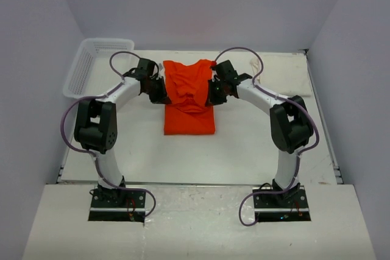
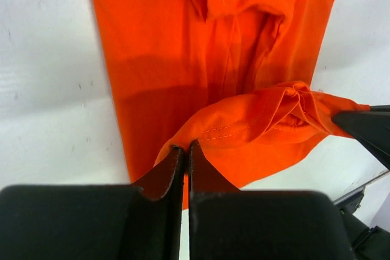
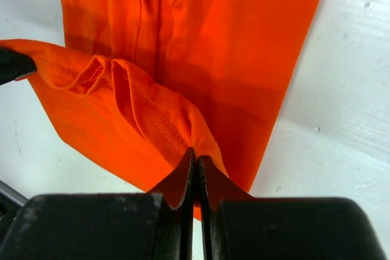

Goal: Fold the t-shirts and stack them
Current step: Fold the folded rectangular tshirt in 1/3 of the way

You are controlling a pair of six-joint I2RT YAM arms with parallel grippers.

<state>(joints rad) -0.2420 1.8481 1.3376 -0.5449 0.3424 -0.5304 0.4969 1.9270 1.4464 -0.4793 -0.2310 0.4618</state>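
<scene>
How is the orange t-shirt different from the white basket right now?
The orange t-shirt is soft, wrinkled cloth; the white basket is a rigid open lattice. The t-shirt lies in the middle of the table; the basket sits at its far left corner. The left gripper and right gripper each pinch a t-shirt edge; nothing touches the basket. Both are single-coloured.

One orange t-shirt (image 1: pixel 189 120), one white basket (image 1: pixel 78 71) and two end effectors (image 1: pixel 161 97) (image 1: pixel 213 97).
</scene>
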